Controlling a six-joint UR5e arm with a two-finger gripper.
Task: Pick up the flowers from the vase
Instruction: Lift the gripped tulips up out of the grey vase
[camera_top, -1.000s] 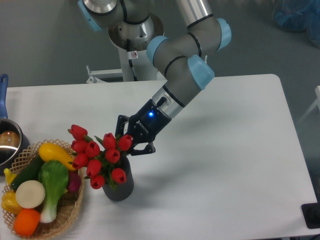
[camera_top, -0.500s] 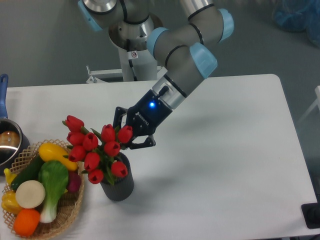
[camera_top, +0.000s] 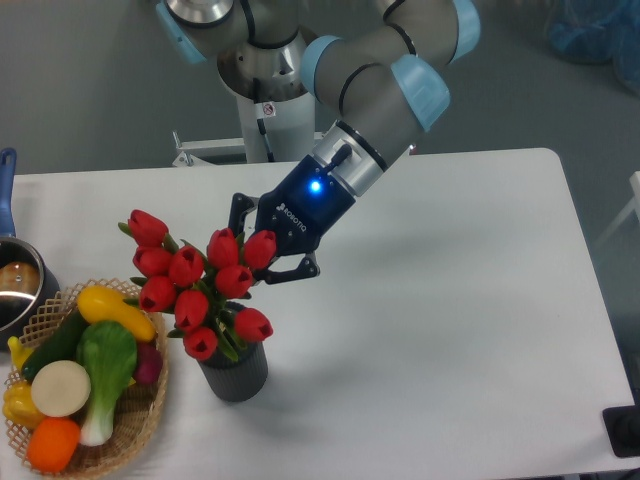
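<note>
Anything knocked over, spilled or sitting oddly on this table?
Nothing spilled or toppled. The flowers lean left out of the upright vase with the gripper among them; the wicker basket looks tidy.

— How many tulips (camera_top: 195, 285)?
— Ten red buds, in one vase (camera_top: 234, 372).
— And on the left?
— One basket (camera_top: 140, 418) with about seven toy vegetables (camera_top: 85, 372), and one pot (camera_top: 18, 285) at the far-left edge.
— Arms?
— One arm (camera_top: 375, 95), one gripper (camera_top: 262, 250).

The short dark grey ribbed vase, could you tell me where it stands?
The dark grey ribbed vase stands lower left on the white table, right of the wicker basket.
</note>
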